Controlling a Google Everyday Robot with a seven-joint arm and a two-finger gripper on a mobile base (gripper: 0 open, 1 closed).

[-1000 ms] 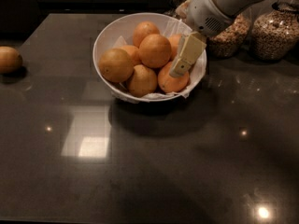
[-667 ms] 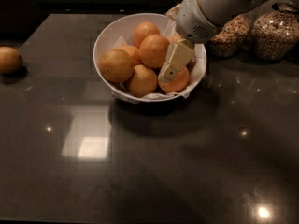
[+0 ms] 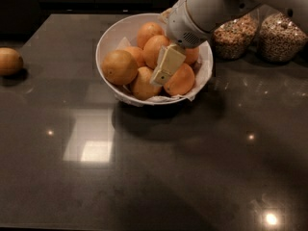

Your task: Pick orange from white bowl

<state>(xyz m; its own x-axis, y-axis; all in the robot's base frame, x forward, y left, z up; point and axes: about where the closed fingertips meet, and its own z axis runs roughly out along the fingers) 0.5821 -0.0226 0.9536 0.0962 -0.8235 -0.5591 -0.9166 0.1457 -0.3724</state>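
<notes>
The white bowl (image 3: 108, 37) stands at the back middle of the dark counter, lined with crumpled white paper and holding several oranges. A large bright orange (image 3: 153, 49) lies in the middle of the pile. A duller yellow-brown orange (image 3: 119, 67) lies at the bowl's left. My gripper (image 3: 166, 66) reaches down from the upper right on a white arm. It hangs inside the bowl, just right of the bright orange and above-left of another orange (image 3: 182, 81). It hides part of the pile.
A lone orange (image 3: 8, 61) lies at the counter's left edge. Two glass jars of grain (image 3: 236, 35) (image 3: 281, 37) stand right of the bowl, under the arm. Ceiling lights reflect off the counter in front.
My gripper has moved left across the bowl, from its right rim to the middle of the pile. The oranges and bowl have not visibly shifted.
</notes>
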